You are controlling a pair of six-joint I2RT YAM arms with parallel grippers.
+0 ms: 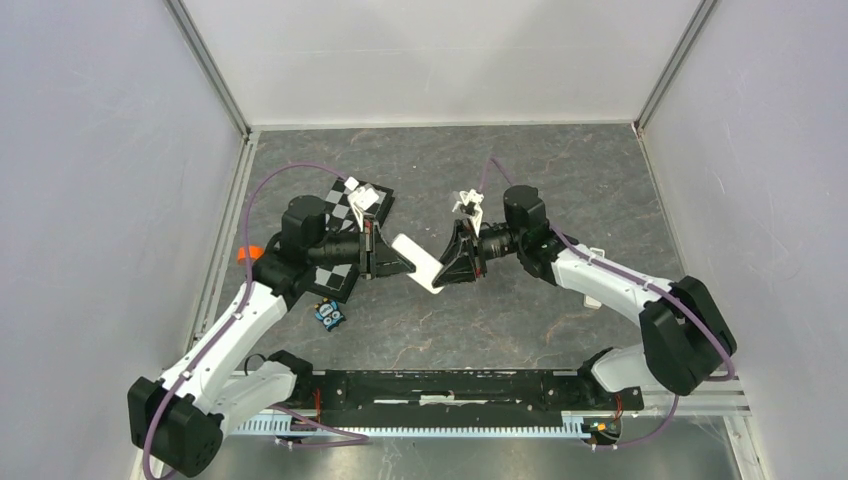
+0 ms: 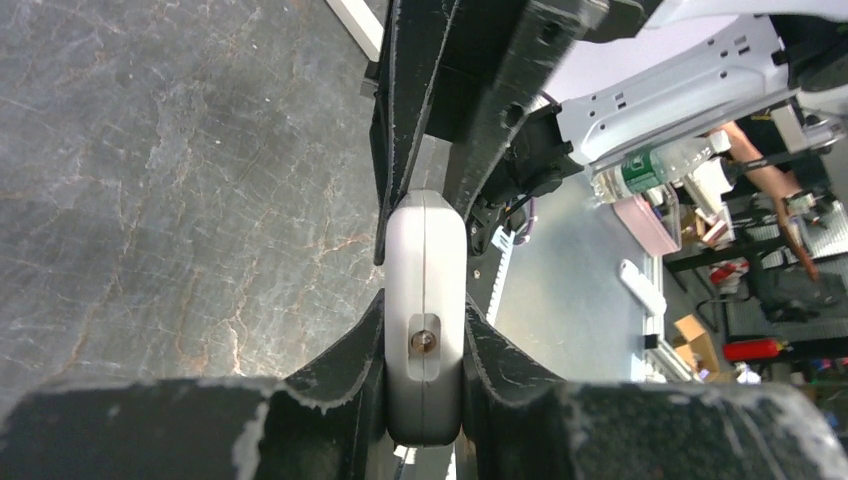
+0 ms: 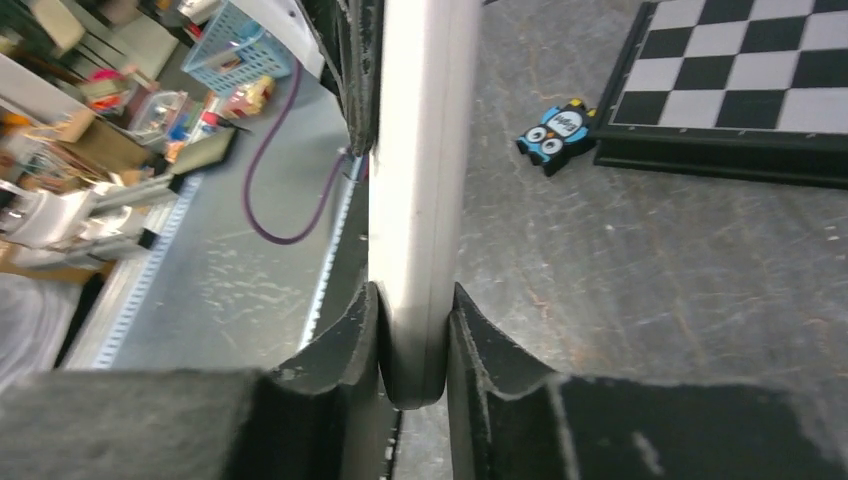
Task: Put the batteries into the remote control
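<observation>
Item 1, remote control [image 1: 420, 264]: you have it lifted off the table [image 1: 540, 180], just right of the chessboard [image 1: 372, 208]. It hangs slantwise between the two arms and shows a plain white face to the overhead camera (no buttons can be made out there).

Item 2, left gripper [image 1: 405, 262]: it reaches out from over the chessboard. Your left wrist view shows the jaws narrow, with both fingers [image 2: 340, 365] pressed against the end of the remote nearer the chessboard. A small oval recess with a metal point in it shows on that end.

Item 3, right gripper [image 1: 446, 270]: it takes the end of the remote farther from the chessboard. Its jaws are narrow too, the fingers [image 3: 325, 355] clamped on the broad faces.

Item 4, chessboard: black and white, flat on the table, partly under your left arm.

Item 5, blue owl toy [image 1: 329, 314]: on the table just beside the chessboard's near edge, not touching it
</observation>
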